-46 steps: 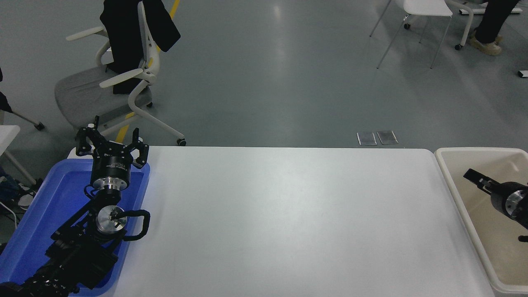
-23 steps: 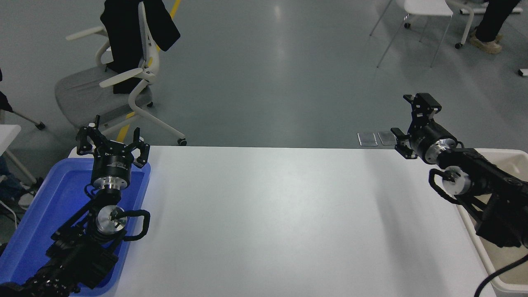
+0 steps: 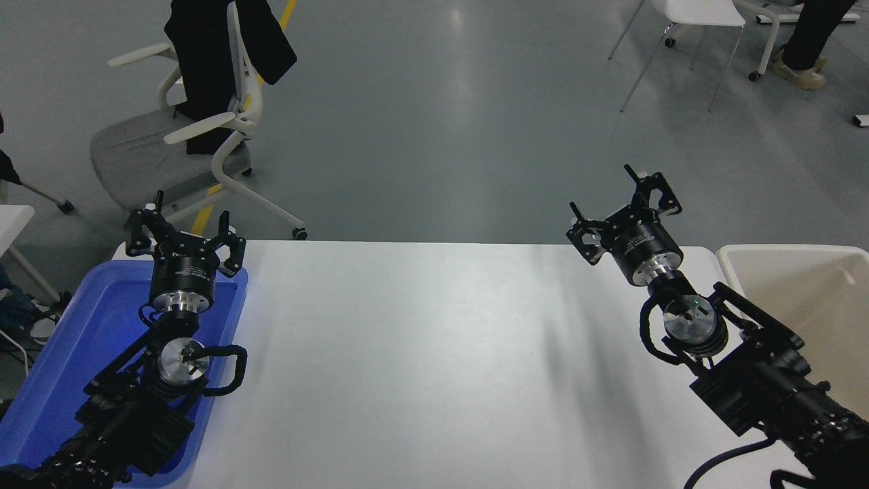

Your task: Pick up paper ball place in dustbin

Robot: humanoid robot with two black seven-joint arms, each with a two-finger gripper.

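Note:
The cream-beige dustbin point(image 3: 808, 285) stands at the table's right end, and its visible part holds nothing I can see. The paper ball is not visible anywhere. My right gripper point(image 3: 624, 207) is open and empty, raised over the table's far right edge, left of the dustbin. My left gripper point(image 3: 183, 234) is open and empty, parked over the far end of the blue tray point(image 3: 61, 353) at the lower left.
The white table point(image 3: 434, 353) spreads between the tray and the dustbin. A grey office chair point(image 3: 176, 136) with a dark coat stands beyond the far left corner. A white chair point(image 3: 686, 27) and a person's legs point(image 3: 808, 41) are far back right.
My right arm has come up out of the dustbin and swung left, and now reaches over the table's far right edge with its gripper open. The left arm has not moved.

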